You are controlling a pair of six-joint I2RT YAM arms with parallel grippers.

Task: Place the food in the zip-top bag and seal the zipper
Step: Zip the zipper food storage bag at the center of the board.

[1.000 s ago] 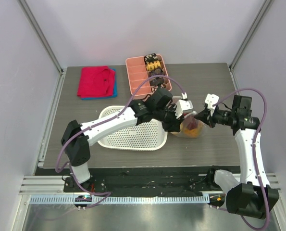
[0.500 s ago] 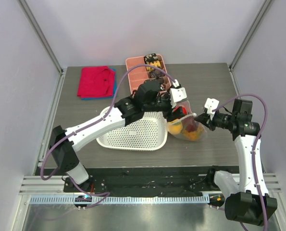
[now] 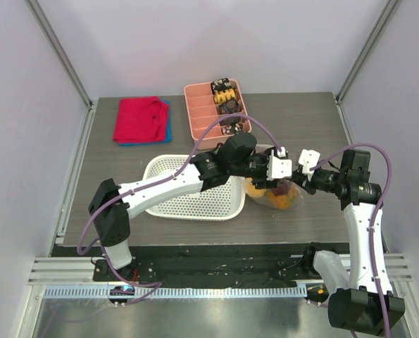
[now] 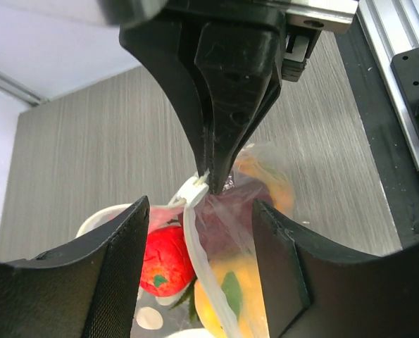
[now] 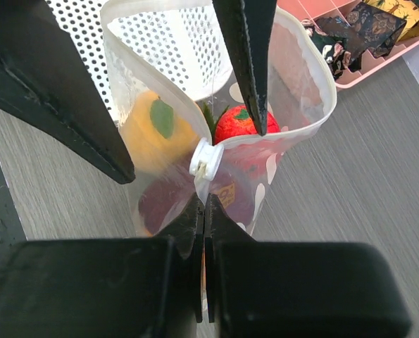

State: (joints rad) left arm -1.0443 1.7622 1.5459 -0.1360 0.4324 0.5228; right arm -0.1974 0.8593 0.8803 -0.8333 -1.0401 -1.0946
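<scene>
The zip-top bag [image 3: 269, 196] stands on the table just right of the white basket, its mouth partly open. Inside lies the food: a bright red apple [image 5: 241, 123], an orange fruit with a green leaf [image 5: 156, 130] and a dark red apple [image 5: 163, 201]. My right gripper [image 5: 203, 205] is shut on the bag's edge just below the white zipper slider [image 5: 205, 160]. My left gripper [image 4: 205, 282] is open, with one finger on each side of the zipper strip [image 4: 202, 246] and nothing gripped. From above, the left gripper [image 3: 279, 169] and the right gripper [image 3: 297, 176] meet over the bag.
The white perforated basket [image 3: 188, 186] lies under the left arm, touching the bag's left side. A pink divided tray [image 3: 209, 105] with dark snack pieces sits behind. A red cloth on a blue one [image 3: 139, 120] lies at the back left.
The left gripper's jaws have opened. It rose toward the pink tray, then came back down over the bag's mouth beside the right gripper. The right gripper kept its hold.
</scene>
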